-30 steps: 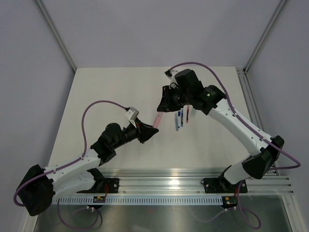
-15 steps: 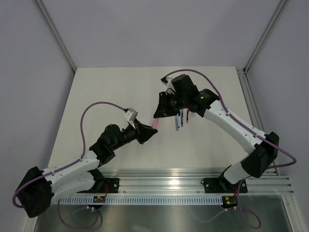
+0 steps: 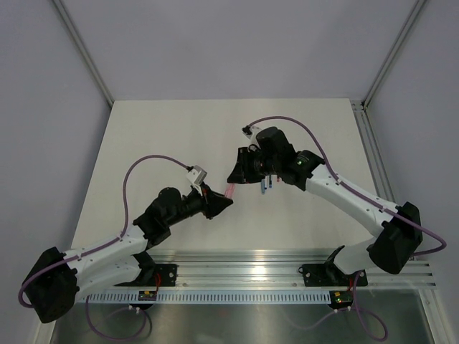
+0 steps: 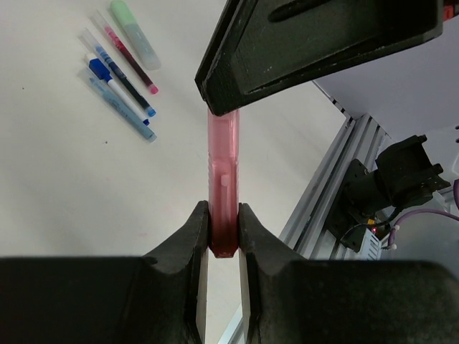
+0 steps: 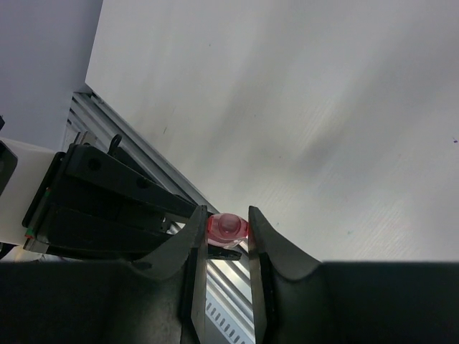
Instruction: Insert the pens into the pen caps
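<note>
Joining: left end effector (image 4: 223, 215) and right end effector (image 5: 226, 213) are pushing the pink pen and its cap (image 4: 222, 154) together mid-air (capping step, probably).
Next move is calling for one side releasing, then fetching a pen (image 4: 98, 69) off the counter (image 4: 64, 186).

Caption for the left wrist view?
Left claw pinches one pink part, right claw the other, pen and cap being joined; pens and mint cap lie beyond.

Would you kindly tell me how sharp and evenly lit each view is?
Top external: even, diffuse light, sharp throughout, only faint shadows on the table. Left wrist: the pink cap and pens are crisp, the left gripper dark. Right wrist: soft grey shadow bands cross the table; the cap looks slightly blurred.
</note>
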